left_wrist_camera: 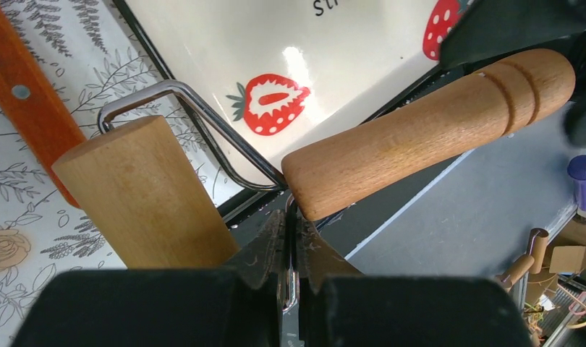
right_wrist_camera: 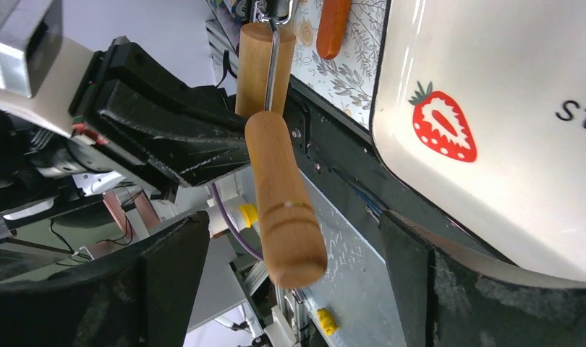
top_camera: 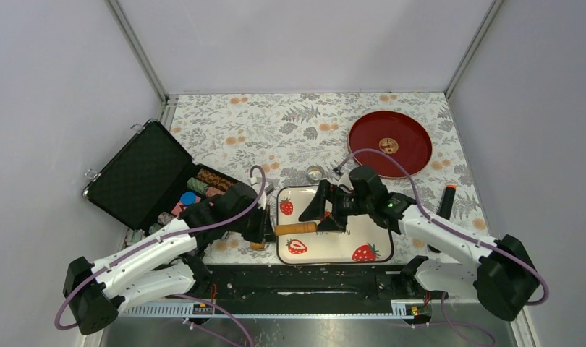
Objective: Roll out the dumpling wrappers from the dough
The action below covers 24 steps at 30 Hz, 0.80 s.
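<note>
1. Top external view: honestly couldn't tell where the dough sat, since the arms covered part of the strawberry tray (top_camera: 348, 242).
2. Wooden roller (left_wrist_camera: 420, 134) hung over the tray's left edge.
3. Left tool (left_wrist_camera: 290, 235) was pressed together, pinching the roller's wire frame (left_wrist_camera: 203, 116).
4. Right tool (right_wrist_camera: 294, 271) stood spread wide around the roller's handle (right_wrist_camera: 286, 210), not touching it.

Top view: the right gripper (top_camera: 325, 211) and its wrist cover the middle of the strawberry tray (top_camera: 341, 249), so what lies under them can't be told. Tray lettering (right_wrist_camera: 578, 114) is cut by the frame edge in both wrist views and is unreadable. At the tray's left rim, the roller (top_camera: 296, 229) head is mostly hidden beneath the left gripper (top_camera: 265, 230). On the red plate (top_camera: 406, 126) beyond the tray, the gold emblem (top_camera: 388, 145) is too small to make out.
</note>
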Each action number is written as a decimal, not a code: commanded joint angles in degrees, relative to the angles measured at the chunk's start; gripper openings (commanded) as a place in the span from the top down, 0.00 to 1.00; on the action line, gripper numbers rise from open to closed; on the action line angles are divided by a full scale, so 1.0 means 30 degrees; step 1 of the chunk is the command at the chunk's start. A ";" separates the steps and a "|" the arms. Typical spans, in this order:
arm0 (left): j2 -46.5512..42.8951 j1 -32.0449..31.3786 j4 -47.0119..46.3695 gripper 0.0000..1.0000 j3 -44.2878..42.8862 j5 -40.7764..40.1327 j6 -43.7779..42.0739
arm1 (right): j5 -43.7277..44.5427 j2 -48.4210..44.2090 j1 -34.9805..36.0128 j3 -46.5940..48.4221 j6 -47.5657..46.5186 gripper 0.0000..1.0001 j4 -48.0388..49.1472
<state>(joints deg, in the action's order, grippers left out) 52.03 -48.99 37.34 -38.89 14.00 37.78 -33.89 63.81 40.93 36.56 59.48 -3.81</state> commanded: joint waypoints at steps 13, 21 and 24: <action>-0.0088 -0.1336 -0.1578 1.00 -0.0872 -0.0584 0.0711 | -0.0499 0.3274 0.2174 0.1384 0.1871 0.13 0.4523; -0.0693 -0.1587 -0.1573 1.00 -0.0393 -0.1713 0.2019 | 0.0001 0.3492 0.2814 0.1578 0.1862 0.17 0.4293; -0.0803 -0.1597 -0.1657 1.00 -0.0254 -0.1983 0.2505 | 0.0597 0.2810 0.2822 0.1359 0.1741 0.16 0.3970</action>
<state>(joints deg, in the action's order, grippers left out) 51.44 -53.47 36.34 -39.20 10.44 42.26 -33.95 75.11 48.77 39.16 64.79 7.81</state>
